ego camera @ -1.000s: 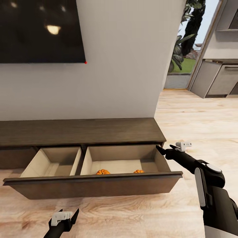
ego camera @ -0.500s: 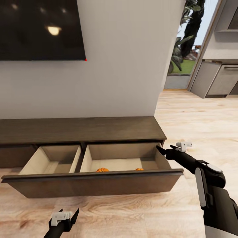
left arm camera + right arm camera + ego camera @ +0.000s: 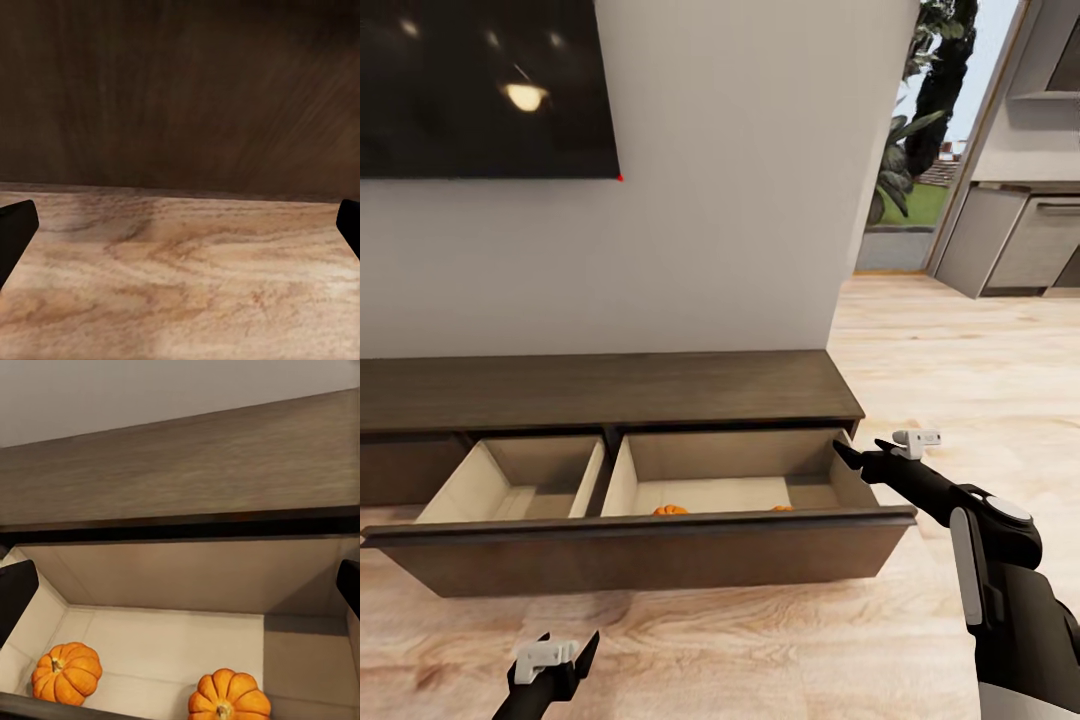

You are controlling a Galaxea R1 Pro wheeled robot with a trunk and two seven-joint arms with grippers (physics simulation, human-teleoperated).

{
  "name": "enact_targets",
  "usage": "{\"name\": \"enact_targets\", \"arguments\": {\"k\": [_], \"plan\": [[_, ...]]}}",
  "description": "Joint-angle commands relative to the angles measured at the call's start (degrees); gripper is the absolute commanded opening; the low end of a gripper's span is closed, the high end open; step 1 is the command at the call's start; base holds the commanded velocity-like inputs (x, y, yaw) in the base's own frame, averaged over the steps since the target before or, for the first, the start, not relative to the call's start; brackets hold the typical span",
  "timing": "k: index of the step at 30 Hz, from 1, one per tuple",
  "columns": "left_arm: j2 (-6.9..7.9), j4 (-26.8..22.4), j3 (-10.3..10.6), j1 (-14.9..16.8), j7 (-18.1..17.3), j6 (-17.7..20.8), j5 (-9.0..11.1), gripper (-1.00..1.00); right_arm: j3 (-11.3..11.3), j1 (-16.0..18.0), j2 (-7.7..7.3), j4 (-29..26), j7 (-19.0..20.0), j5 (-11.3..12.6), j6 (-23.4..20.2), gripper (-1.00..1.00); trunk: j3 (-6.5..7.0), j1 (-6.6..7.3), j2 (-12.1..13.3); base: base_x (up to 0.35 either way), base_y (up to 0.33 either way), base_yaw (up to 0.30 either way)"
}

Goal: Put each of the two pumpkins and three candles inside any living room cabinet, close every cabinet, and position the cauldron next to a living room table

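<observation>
Right wrist view: two pumpkins (image 3: pixel 68 673) in open cabinet (image 3: pixel 180 577).

Glossy black arms with white panels, black tapered pincer fingers (image 3: pixel 844 455), white wrist camera blocks.

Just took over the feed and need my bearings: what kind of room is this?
Most likely a living room: a dark wall-mounted screen above a long low cabinet, wood floor, and kitchen units through the opening at right.

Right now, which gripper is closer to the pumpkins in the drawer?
Right. The right gripper hovers at the open drawer's right end, near the pumpkins; the left gripper hangs low before its front.
</observation>
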State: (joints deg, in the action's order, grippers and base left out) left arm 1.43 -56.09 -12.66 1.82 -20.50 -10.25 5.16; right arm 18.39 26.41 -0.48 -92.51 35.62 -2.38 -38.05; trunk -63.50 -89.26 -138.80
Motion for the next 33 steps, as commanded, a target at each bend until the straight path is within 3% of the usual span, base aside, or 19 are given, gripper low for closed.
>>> {"name": "enact_targets", "arguments": {"k": [1, 15, 25, 33], "plan": [[-0.01, 0.1, -0.1, 0.0, -0.5, 0.0, 0.5, 1.0, 0.1, 0.0, 0.02, 0.0, 0.4, -0.3, -0.3, 1.0, 0.05, 0.01, 0.0, 0.0, 0.0, 0.0], [0.03, 1.2, 0.0, 0.2, -0.4, -0.1, 0.6, 1.0, 0.0, 0.0, -0.19, 0.0, 0.5, -0.3, -0.2, 1.0, 0.7, 0.01, 0.0, 0.043, 0.0, 0.0], [-0.04, 9.4, -0.1, 7.1, 0.7, -0.3, 0.2, 1.0, 0.4, 0.1, -0.59, -0.1, 0.7, -0.2, -0.3, 1.0, 0.71, 0.01, 0.0, 0.318, 0.0, 0.0], [-0.09, 10.9, -0.1, 8.1, 1.0, -1.3, 0.3, 1.0, 0.4, 0.1, -0.75, -0.1, 0.8, -0.2, -0.3, 1.0, 0.71, 0.01, 0.0, 0.343, 0.0, 0.0]]}}
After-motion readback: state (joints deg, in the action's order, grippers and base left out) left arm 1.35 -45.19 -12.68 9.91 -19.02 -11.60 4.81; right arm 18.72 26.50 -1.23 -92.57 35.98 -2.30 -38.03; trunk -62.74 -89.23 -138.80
